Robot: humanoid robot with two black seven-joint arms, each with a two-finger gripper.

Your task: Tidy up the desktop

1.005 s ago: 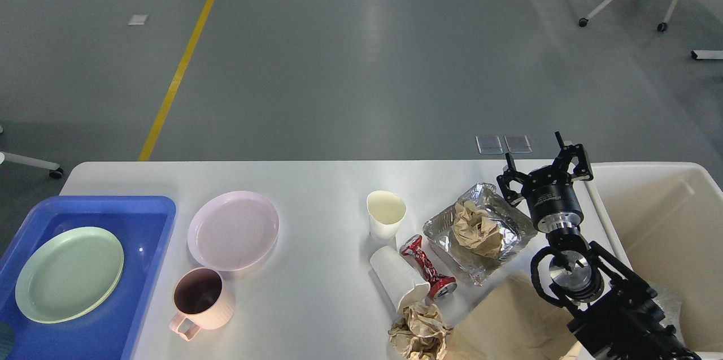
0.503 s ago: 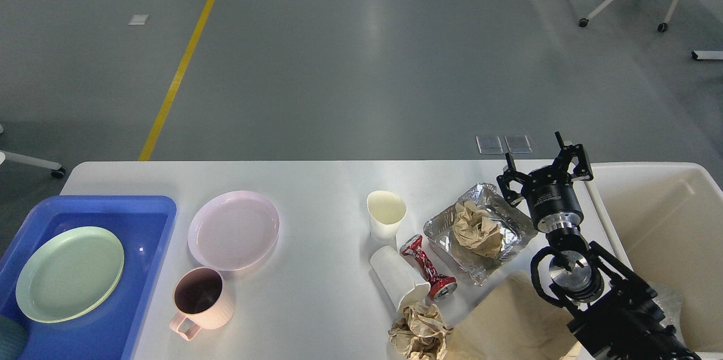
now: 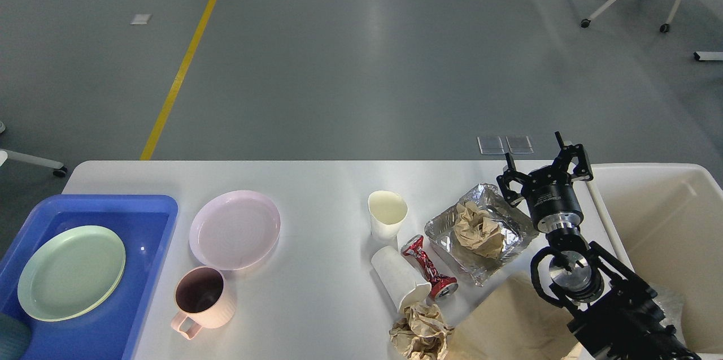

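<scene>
- Head view: desktop spans lower frame; stiff, smooth, prob. slippery, nothing to grip, so take items off it.
- R gripper hovers by foil tray, jaws spread, empty.
- L gripper out of view.
- Crumpled paper light, soft; pinch mid-wad.

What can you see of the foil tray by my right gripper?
The foil tray is a shallow, roughly rectangular container of crinkled, shiny aluminium foil with a dented rim. It sits flat on the desktop, skewed diagonally, right of the crushed red can. A crumpled ball of brown paper lies inside it. Its far right corner passes behind the right gripper in this view; contact cannot be told. Its near corner seems to meet a brown paper bag.
</scene>
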